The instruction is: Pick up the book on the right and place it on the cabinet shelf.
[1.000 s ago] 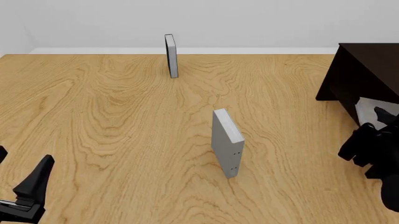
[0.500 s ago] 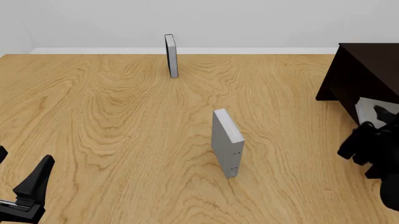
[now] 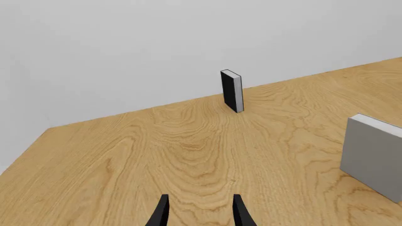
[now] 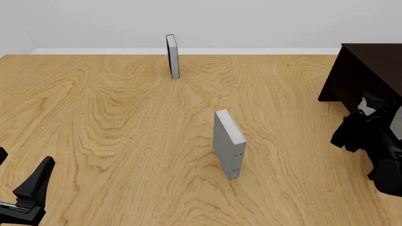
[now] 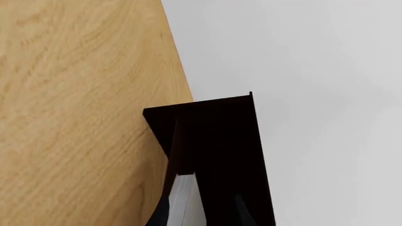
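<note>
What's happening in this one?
The right gripper is at the dark cabinet, with the light-grey book showing between its fingers in the right wrist view, apparently being taken to the shelf. The left gripper hangs open over the table. Two other books stand upright: a dotted grey one mid-table and a thin one farther back.

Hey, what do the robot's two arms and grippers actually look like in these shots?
Both are mostly black with no visible cables. The left gripper has slim, tapered, blade-like fingers on a block marked with a thin pale line. The right gripper sits at the end of a chunkier arm built from rounded black segments; its fingertips show only as dark, narrow points.
</note>
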`<state>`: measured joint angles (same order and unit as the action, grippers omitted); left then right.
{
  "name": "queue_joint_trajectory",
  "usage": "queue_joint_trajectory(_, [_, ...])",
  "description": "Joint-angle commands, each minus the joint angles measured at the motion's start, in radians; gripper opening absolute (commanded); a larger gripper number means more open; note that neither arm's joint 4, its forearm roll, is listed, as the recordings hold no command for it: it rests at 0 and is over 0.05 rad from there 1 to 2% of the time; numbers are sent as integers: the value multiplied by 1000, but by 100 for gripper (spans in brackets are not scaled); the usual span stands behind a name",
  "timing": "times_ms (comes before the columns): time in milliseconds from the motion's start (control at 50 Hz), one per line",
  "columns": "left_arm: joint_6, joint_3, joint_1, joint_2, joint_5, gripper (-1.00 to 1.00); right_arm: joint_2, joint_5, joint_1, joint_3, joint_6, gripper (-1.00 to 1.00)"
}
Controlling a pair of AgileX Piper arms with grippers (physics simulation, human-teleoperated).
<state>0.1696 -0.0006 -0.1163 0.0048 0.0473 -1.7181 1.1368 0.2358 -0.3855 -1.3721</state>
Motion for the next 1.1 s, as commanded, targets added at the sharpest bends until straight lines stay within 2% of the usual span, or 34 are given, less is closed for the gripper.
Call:
queue_joint_trajectory(20, [-2,0,1,0,0,100,14,-33,-36,-27,5,100])
queue_joint_trajectory(420, [-5,0,0,-1,0,100,176,-162,-132,-54,25,100])
queue_joint_trajectory(660, [-5,0,-1,-1,0,100,349,-334,-172,-89,129,100])
queue_joint_trajectory(840, [-5,0,-2,-1,-1,100,454,-431,-183,-96,187,100])
queue_joint_trajectory(980, [-4,0,-3,-1,1,100,552,-547,-184,-122,277,100])
queue_joint_trajectory(1060, [-5,0,-5,-2,1,100,596,-591,-193,-125,300,100])
queue_joint_trajectory(1100, [-3,0,-5,-1,1,100,624,-635,-197,-141,338,100])
